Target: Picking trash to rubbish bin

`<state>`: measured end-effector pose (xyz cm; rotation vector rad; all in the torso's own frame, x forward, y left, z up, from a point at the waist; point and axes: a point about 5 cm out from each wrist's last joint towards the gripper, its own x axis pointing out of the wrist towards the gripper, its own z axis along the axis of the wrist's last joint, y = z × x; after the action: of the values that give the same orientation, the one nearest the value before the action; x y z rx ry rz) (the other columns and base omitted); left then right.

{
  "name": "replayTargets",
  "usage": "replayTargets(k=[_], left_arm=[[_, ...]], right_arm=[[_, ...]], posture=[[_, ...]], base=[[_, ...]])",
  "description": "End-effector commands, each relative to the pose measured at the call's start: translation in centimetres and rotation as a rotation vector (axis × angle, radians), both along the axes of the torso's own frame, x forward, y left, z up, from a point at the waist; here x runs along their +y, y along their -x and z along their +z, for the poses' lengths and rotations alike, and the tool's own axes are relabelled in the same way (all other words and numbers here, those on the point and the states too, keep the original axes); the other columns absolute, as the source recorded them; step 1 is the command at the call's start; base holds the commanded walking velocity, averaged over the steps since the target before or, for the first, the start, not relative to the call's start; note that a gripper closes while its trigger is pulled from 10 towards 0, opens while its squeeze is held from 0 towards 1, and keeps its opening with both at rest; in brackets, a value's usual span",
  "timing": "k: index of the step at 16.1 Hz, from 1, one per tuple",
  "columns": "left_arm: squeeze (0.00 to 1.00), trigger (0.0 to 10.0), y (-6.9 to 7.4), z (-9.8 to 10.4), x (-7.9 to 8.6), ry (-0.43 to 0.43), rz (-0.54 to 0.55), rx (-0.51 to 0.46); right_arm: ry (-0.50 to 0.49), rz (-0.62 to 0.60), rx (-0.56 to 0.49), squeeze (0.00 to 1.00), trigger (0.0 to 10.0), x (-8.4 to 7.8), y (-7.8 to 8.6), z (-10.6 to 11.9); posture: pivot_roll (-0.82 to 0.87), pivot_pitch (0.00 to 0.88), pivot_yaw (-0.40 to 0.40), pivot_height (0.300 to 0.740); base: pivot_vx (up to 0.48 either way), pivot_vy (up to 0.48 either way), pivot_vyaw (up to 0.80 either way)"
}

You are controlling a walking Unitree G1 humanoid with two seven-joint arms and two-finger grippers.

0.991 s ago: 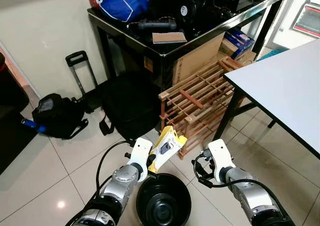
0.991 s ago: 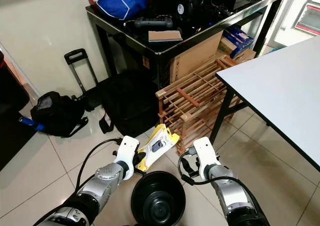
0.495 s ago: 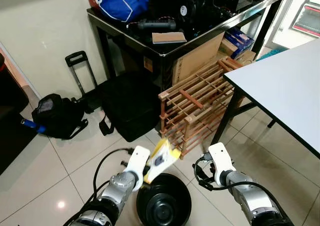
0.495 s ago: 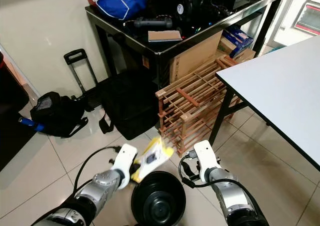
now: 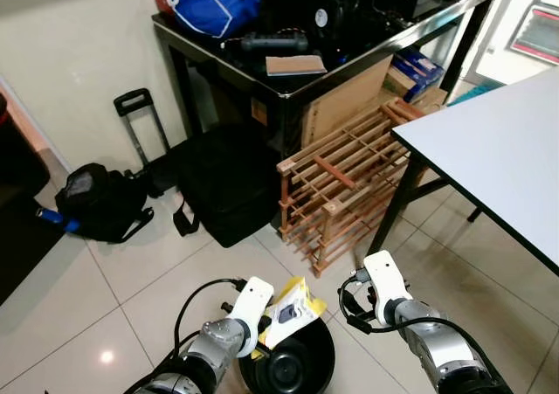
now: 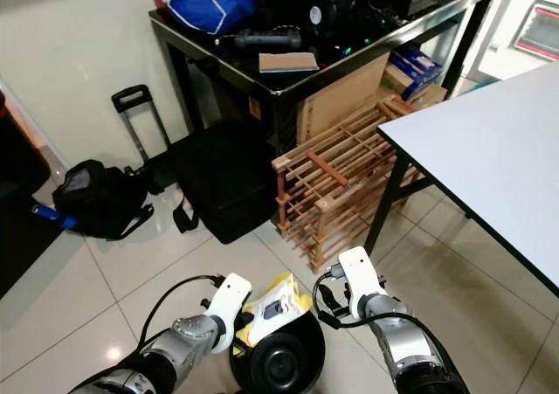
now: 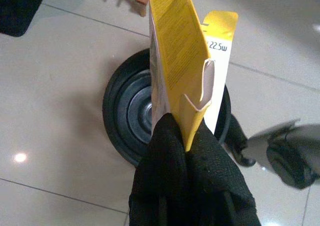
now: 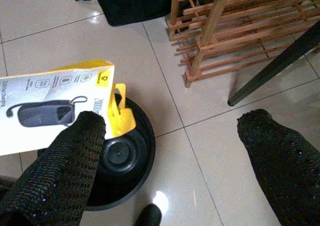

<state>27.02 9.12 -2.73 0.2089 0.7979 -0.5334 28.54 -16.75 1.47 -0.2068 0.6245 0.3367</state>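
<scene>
- Left wrist view gives me the clearest read: my left gripper has its black fingers pinched tight on the bottom edge of a yellow and white box, which stands up on edge away from the fingers
- Directly beneath that box I see the black rubbish bin, round and open-mouthed, standing on the pale tiled floor
- From the head camera the box sits tilted over the far rim of the bin, its lower part seemingly at or just inside the opening; I cannot be sure from this angle whether it touches the rim
- My right gripper has its fingers spread wide with nothing between them, and it hangs above the floor just beside the bin, on the side nearer the wooden rack
- That rack stands upright by the black surface, which carries a blue bag, a flat brown box and dark equipment
- A black suitcase stands on the floor beside the rack, with a smaller black bag lying further to my left
- A white surface fills the right side, its dark leg coming down near the rack
</scene>
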Motion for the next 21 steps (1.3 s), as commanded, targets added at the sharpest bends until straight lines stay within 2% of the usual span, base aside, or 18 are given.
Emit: replayTargets(k=[1, 6, 13, 19, 21], left_arm=[[0.00, 10.0, 0.3, -0.3, -0.3, -0.012, -0.030, 0.027], [0.00, 10.0, 1.3, -1.0, -1.2, -0.008, -0.035, 0.080], [0.00, 10.0, 1.8, -1.4, -1.0, -0.028, -0.033, 0.100], [0.00, 10.0, 1.9, -1.5, -0.8, -0.032, -0.029, 0.103], [0.00, 10.0, 2.0, -1.6, -0.6, -0.031, -0.028, 0.106]], right_arm=[[0.003, -0.005, 0.016, 0.00, 10.0, 0.0, 0.4, -0.5], [0.002, -0.007, 0.017, 0.00, 10.0, -0.2, 0.5, -0.5], [0.016, -0.012, 0.091, 0.00, 10.0, -0.7, 2.0, -2.0], [-0.015, 0.065, 0.124, 0.00, 10.0, -0.3, 2.7, -2.4], [-0.042, 0.130, 0.145, 0.00, 10.0, 0.1, 3.2, -2.5]], posture=[[-0.09, 0.118, 0.057, 0.740], [-0.10, 0.124, 0.052, 0.740], [-0.10, 0.141, 0.042, 0.740], [-0.10, 0.145, 0.038, 0.740], [-0.10, 0.145, 0.037, 0.740]], base=[[0.000, 0.000, 0.00], [0.000, 0.000, 0.00], [0.000, 0.000, 0.00], [0.000, 0.000, 0.00], [0.000, 0.000, 0.00]])
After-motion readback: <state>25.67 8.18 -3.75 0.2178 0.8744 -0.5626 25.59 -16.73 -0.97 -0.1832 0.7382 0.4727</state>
